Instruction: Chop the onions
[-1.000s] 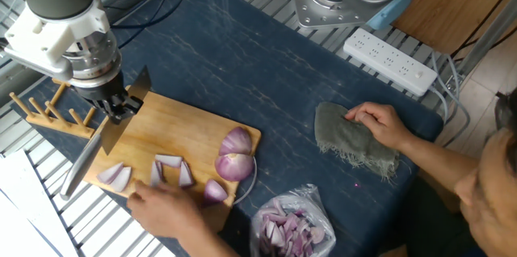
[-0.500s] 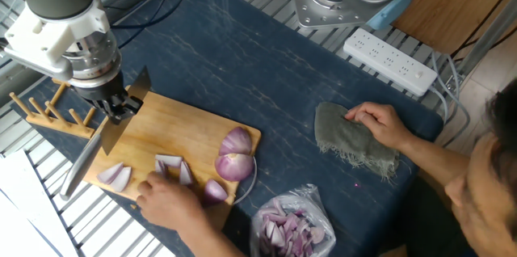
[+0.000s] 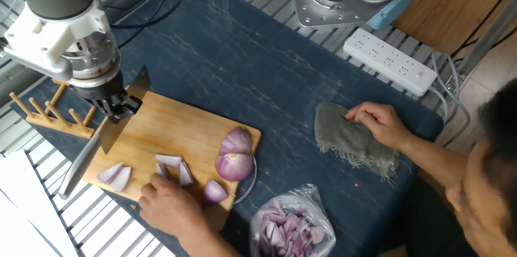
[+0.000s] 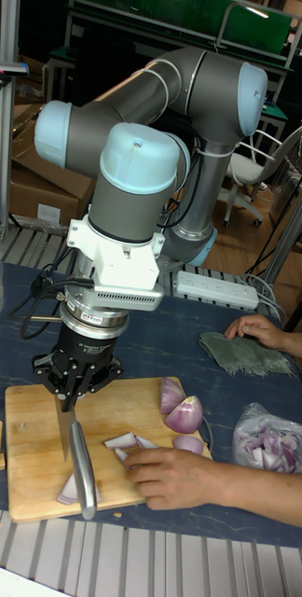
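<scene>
The gripper [image 4: 69, 395] has its jaws clamped on a knife [image 4: 80, 462] that hangs blade-down over the board [image 3: 174, 132]. Two wedges lie just beside the blade; the other onions [image 3: 235, 160] lie farther along, past a hand [image 3: 174, 204].

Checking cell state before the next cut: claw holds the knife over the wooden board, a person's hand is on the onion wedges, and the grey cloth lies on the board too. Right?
Not quite. The grey cloth lies on the blue table mat, under the person's other hand, away from the wooden cutting board; the fixed view shows it. The rest holds: the claw grips the steel knife over the board, and a hand rests on the red onion wedges.
</scene>
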